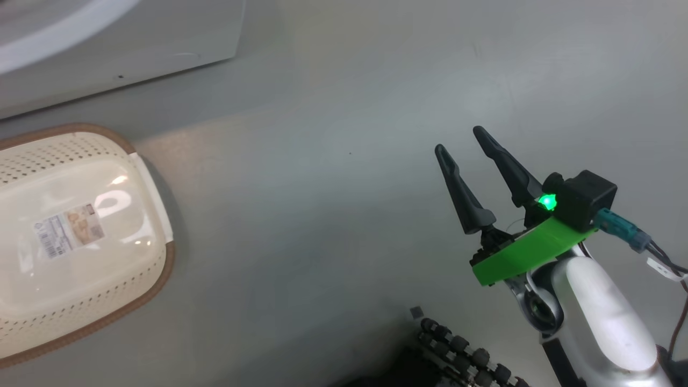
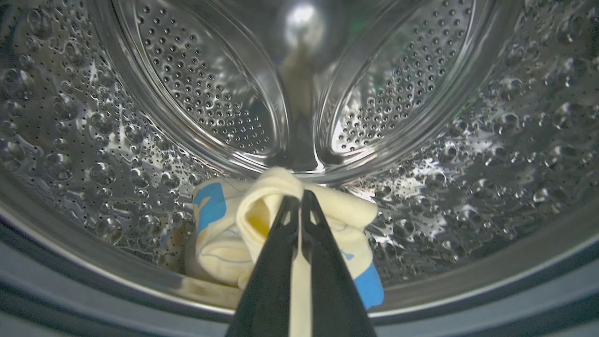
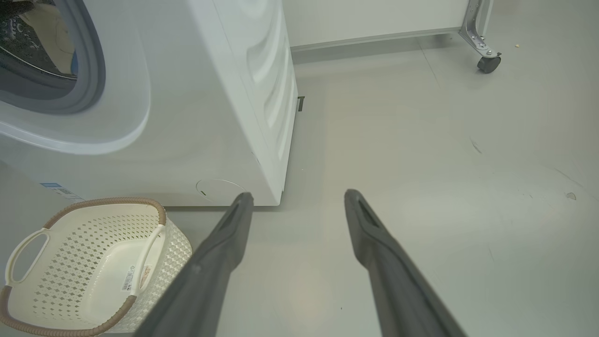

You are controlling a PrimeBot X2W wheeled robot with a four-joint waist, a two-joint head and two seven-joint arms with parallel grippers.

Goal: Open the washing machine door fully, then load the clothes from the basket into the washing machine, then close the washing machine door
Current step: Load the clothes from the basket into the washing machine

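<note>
The left tool (image 2: pixel 299 199) is clenched on the clothes (image 2: pixel 220 243), which are seen at 6 o'clock inside the drum (image 2: pixel 84 140) of the washing machine (image 3: pixel 220 117). The right tool (image 1: pixel 459 138) is released above the floor (image 1: pixel 349 107), and the basket (image 1: pixel 170 260) is found at its 9 o'clock.

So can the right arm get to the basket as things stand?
Probably yes: the right claw is open, holds nothing, and bare floor lies between it and the basket.
</note>
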